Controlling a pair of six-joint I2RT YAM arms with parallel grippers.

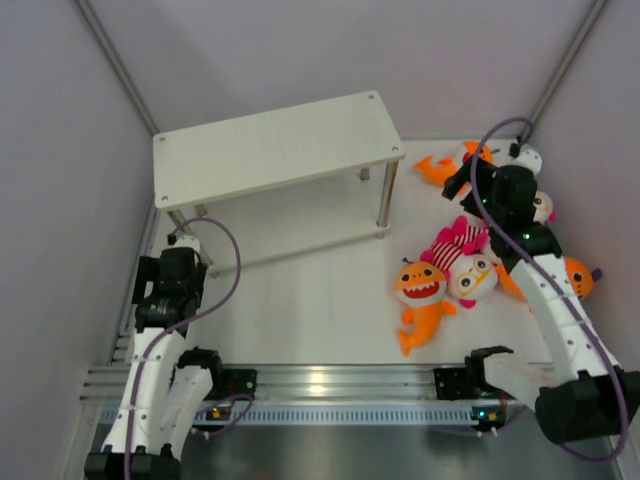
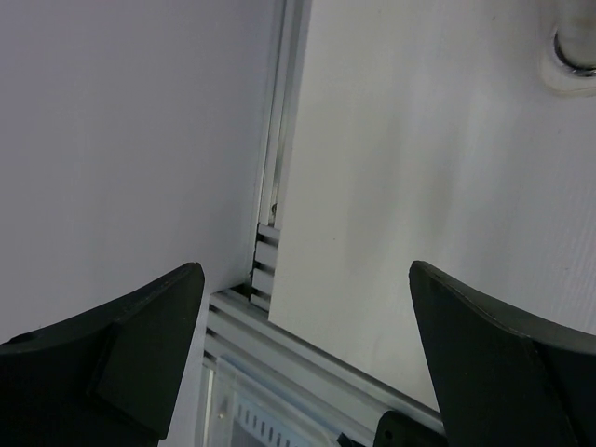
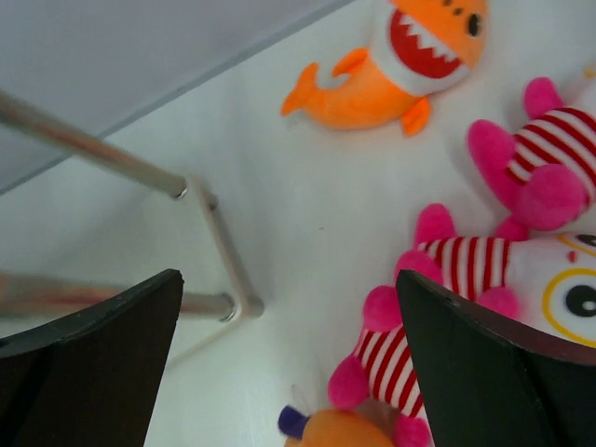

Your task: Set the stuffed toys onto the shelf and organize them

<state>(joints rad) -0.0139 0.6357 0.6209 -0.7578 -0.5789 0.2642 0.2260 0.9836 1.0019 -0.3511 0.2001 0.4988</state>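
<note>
The white shelf point(image 1: 270, 150) stands on silver legs at the back left with both tiers bare. The stuffed toys lie in a loose heap on the right: an orange shark point(image 1: 422, 290), a striped bear with yellow glasses point(image 1: 470, 272), a second shark point(image 1: 440, 165) at the back, and more behind the right arm. My right gripper point(image 1: 465, 185) hovers open above this heap. Below it lie a shark point(image 3: 391, 65), a striped bear point(image 3: 521, 279) and another bear point(image 3: 549, 158); nothing is between the right gripper's point(image 3: 289, 279) fingers. My left gripper point(image 1: 172, 285) hangs open and empty by the left wall.
The left gripper point(image 2: 305, 279) hangs over the table's near left corner, where the aluminium rail point(image 2: 298, 345) meets the wall. A shelf foot point(image 2: 573, 47) stands further in. The shelf's metal leg and crossbar point(image 3: 219, 251) are left of the right gripper.
</note>
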